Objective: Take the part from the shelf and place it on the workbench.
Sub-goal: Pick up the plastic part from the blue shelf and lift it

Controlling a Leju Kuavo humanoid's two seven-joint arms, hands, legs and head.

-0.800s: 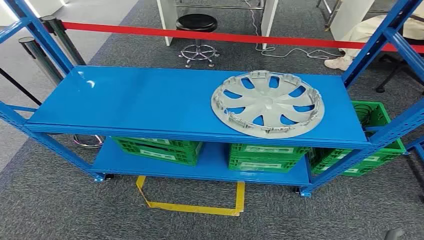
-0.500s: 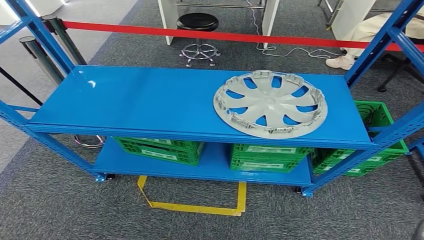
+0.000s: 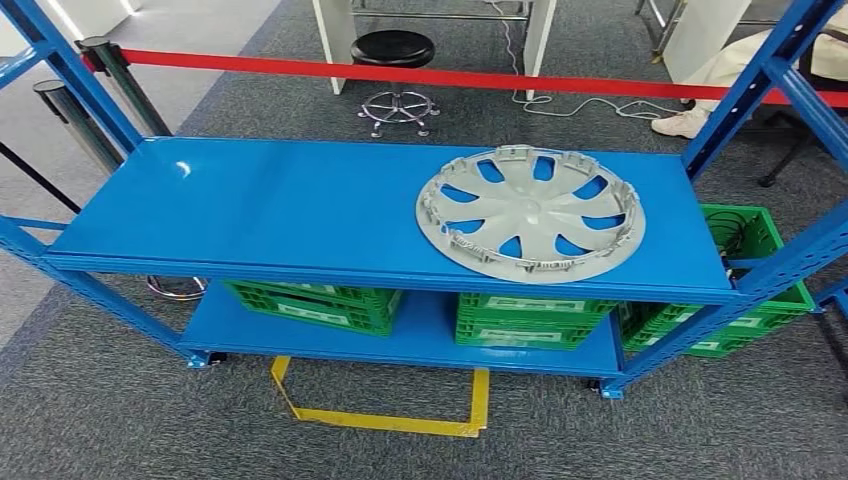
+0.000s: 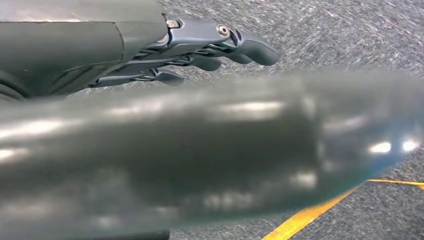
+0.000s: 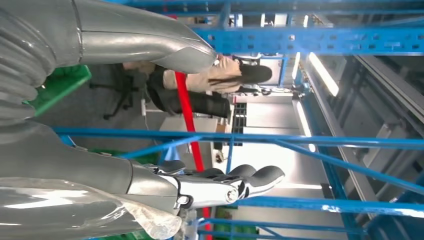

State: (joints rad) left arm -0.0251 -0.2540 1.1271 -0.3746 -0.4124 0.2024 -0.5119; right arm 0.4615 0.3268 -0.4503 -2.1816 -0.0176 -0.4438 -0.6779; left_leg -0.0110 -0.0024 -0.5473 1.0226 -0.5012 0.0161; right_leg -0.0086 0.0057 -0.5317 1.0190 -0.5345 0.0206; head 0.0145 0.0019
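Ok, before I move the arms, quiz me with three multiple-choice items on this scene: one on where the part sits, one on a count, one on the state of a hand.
1. Where does the wheel cover lie?
A. On the floor
B. On the shelf top, towards its right end
C. In a green crate

2. How many stacks of green crates show under the shelf top in the head view?
A. One
B. Three
C. Six

3. What does the left hand hold?
A. Nothing
B. The wheel cover
C. A crate

Key: 1 B, the cover lies flat on the blue board. 2 B, three stacks sit side by side. 3 A, its fingers hang bare over carpet.
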